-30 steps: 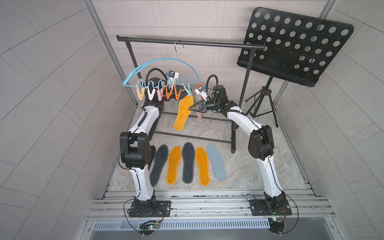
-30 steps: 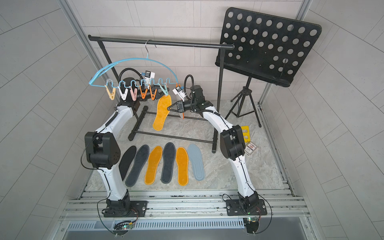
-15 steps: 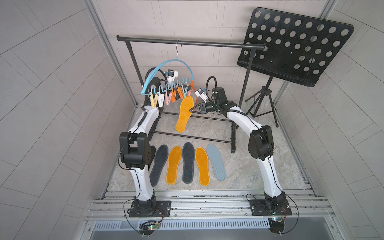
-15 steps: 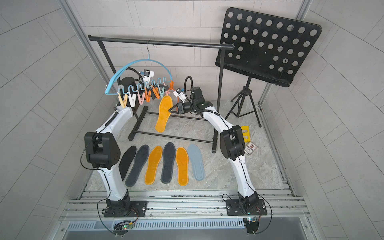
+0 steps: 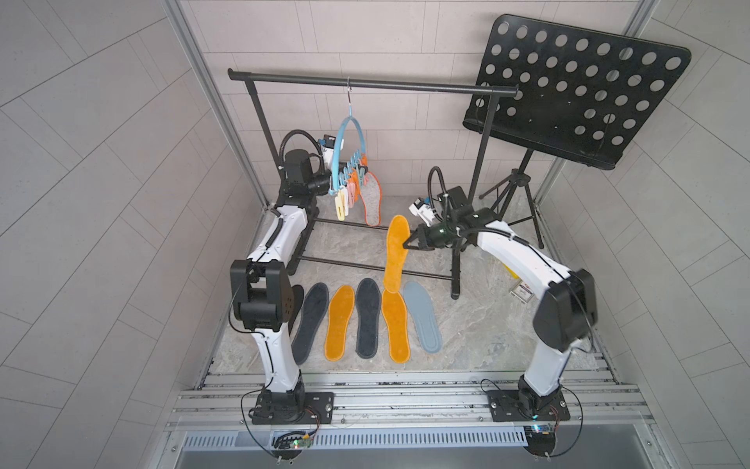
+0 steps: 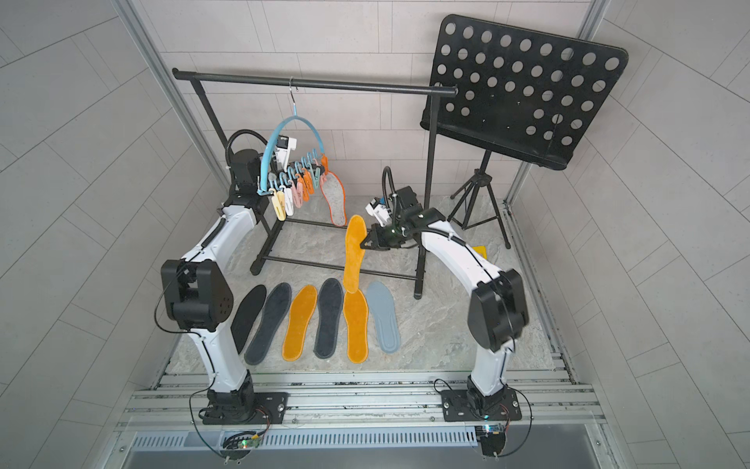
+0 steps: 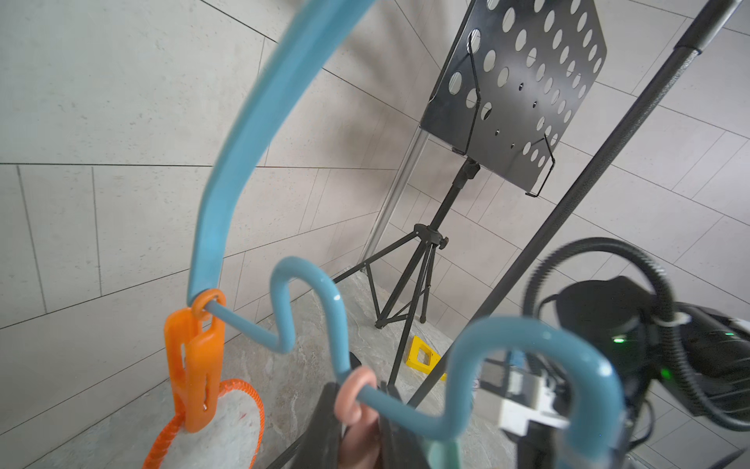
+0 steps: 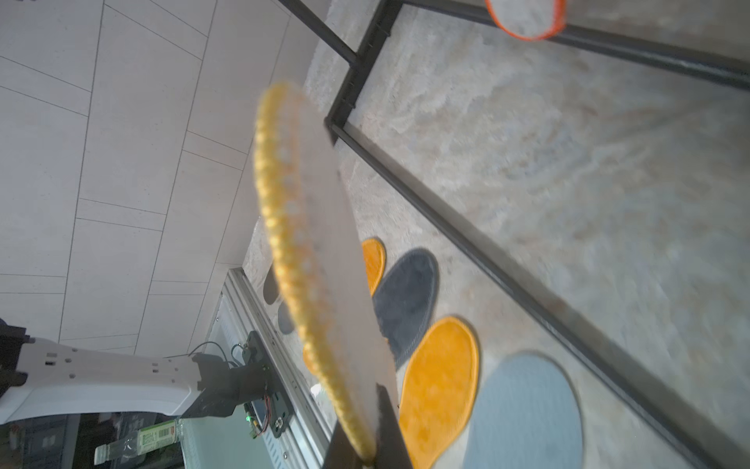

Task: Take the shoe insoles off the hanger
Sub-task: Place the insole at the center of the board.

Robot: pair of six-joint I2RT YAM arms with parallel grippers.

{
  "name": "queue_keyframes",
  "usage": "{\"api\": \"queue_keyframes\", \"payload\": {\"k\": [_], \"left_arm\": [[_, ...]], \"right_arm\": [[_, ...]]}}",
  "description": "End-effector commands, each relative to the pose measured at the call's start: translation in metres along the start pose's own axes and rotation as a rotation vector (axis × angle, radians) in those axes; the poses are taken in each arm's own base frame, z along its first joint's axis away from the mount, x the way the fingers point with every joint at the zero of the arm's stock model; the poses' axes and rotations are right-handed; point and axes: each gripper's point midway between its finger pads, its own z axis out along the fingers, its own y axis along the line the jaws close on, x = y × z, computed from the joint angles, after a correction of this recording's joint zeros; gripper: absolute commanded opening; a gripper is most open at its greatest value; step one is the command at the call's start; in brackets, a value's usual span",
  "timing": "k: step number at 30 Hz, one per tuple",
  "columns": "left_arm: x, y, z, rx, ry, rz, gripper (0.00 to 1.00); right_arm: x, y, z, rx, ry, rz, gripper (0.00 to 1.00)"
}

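Both shut hard. In the right pincer [image 5: 407, 245], gripped by one long edge, an orange-yellow insole [image 5: 397, 251] dangling broad end up over the table [image 5: 479, 325]. In the left pincer [image 7: 359, 430], pinched tight, a pink clip [image 7: 352, 396] on the wavy bar of the hanger [image 7: 227, 178]. Pegged there by an orange clip [image 7: 195, 365], a pale grey insole with a red-orange edge. Flat along the table's front edge, six more insoles [image 6: 328, 316] side by side.
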Motion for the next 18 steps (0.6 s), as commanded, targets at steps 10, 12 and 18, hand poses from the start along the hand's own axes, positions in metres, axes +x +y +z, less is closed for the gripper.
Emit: {"api": "queue_keyframes", "payload": {"k": [10, 12, 18], "left_arm": [[0.017, 0.017, -0.007, -0.070, 0.050, -0.049, 0.00], [0.016, 0.017, -0.007, -0.069, 0.047, -0.051, 0.00], [0.021, 0.018, -0.007, -0.066, 0.056, -0.055, 0.00]], "right_arm": [[0.190, -0.088, -0.128, 0.483, 0.115, 0.448, 0.00], [0.201, -0.105, -0.136, 0.542, 0.111, 0.503, 0.00], [0.184, -0.133, -0.104, 0.514, 0.138, 0.572, 0.00]]}}
